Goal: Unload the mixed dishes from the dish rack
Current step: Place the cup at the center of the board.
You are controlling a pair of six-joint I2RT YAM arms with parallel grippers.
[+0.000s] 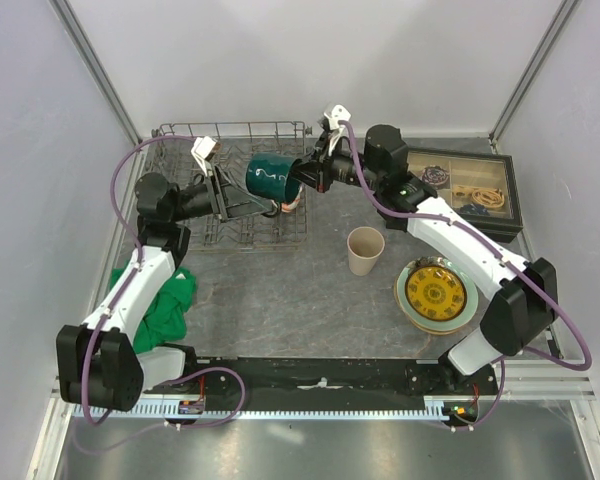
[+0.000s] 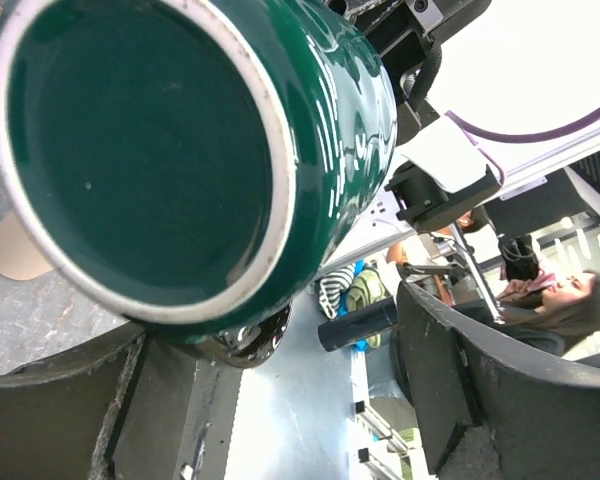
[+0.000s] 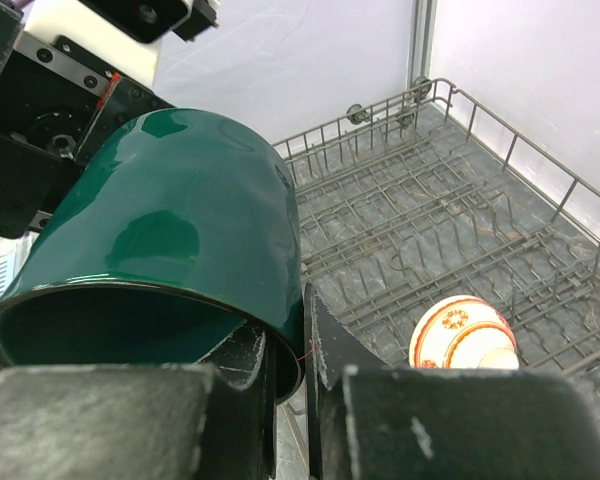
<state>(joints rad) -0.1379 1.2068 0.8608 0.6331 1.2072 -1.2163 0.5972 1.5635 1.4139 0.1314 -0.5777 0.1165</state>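
Note:
The dark green mug hangs on its side above the dish rack. My right gripper is shut on its rim, one finger inside and one outside. My left gripper stands open just beside the mug's base, its fingers spread wide and apart from it. In the rack a small red-and-white bowl lies upside down. On the table stand a beige cup and a yellow-gold dish on a pale green plate.
A green cloth lies at the left beside the left arm. A dark-framed box with trinkets sits at the back right behind the right arm. Walls close in the table at the back and both sides.

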